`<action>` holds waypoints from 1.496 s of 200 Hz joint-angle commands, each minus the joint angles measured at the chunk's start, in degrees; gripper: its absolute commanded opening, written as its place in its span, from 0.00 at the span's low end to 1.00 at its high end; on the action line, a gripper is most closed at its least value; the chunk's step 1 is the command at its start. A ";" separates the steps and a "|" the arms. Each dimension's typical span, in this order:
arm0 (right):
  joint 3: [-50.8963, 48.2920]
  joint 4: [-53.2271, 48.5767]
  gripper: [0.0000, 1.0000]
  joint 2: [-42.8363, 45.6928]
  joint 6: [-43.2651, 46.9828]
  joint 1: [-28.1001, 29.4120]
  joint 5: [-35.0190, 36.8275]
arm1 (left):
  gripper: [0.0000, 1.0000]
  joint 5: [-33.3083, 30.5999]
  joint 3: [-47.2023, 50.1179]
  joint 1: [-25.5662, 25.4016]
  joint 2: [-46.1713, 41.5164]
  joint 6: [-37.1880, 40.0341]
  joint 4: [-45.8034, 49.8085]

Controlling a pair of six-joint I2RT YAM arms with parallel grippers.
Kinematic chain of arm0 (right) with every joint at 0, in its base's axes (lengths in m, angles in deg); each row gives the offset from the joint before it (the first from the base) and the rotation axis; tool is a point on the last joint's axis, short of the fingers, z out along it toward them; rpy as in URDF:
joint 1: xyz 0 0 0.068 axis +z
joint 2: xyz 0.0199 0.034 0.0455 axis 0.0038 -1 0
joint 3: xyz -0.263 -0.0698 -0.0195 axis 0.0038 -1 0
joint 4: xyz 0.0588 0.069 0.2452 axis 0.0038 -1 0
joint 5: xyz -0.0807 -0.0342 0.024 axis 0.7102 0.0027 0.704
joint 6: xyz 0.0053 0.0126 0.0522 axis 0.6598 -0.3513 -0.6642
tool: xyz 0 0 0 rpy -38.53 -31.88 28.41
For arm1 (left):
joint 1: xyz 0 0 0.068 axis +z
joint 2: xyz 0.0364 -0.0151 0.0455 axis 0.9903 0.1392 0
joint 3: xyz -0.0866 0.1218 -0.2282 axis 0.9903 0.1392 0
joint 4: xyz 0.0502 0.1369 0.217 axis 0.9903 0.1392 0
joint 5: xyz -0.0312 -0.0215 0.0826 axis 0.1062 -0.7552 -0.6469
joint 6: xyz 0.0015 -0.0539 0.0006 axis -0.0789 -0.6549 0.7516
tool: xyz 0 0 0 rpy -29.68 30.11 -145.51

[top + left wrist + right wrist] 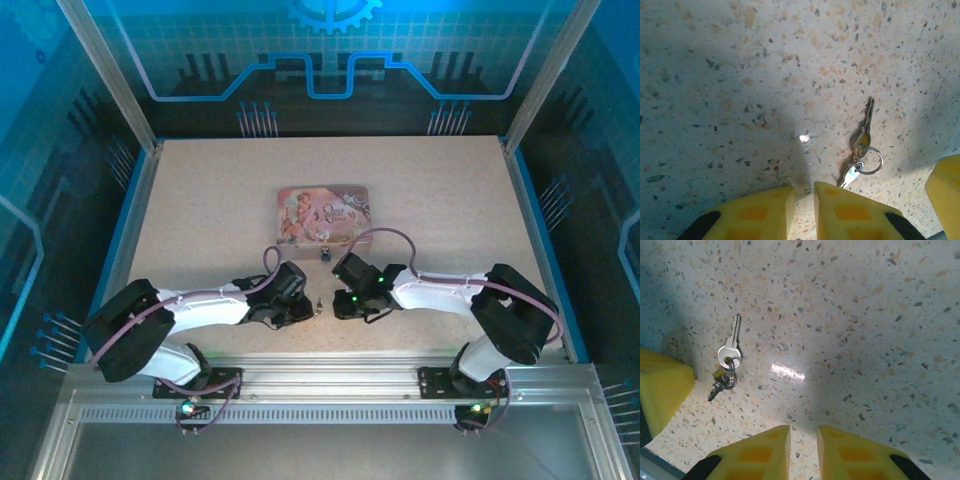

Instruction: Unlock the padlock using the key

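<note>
1. The left arm reaches in from the bench's near left corner, bent toward the middle of the speckled bench.
2. The left gripper sits low over the bench, pointing right. In the left wrist view its jaws stand narrow, a thin slit between the yellow fingers with nothing in it.
3. The key lies flat on the bench between the two grippers, free of both. In the left wrist view it is just ahead and to the right of the left gripper. The key hangs on a small ring with a second key.
4. The padlock sits farther back on the bench, well apart from the key. It is just beside the near edge of the pink tin. Whether it touches the tin I cannot tell.
5. The right gripper faces the left one, with the key between them. In the right wrist view its jaws are narrow too, and the gap between the yellow fingers is bare.
6. In that view the key lies ahead and to the left of the right gripper.
7. The right arm stretches in from the near right corner.
</note>
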 commanded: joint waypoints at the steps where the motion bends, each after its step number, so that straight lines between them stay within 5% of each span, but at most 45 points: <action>1: -0.27 0.70 0.20 -1.40 1.01 -0.53 -1.87 | 0.21 0.36 -1.28 -0.08 4.62 -2.34 -10.50; 105: -0.13 -4.27 0.18 5.23 2.38 -0.88 5.68 | 0.25 -4.84 -5.82 0.04 -3.75 1.71 2.66; 299: -1.55 -2.72 0.18 3.76 2.74 -0.93 4.79 | 0.20 -2.64 -9.60 -0.41 6.66 1.87 0.63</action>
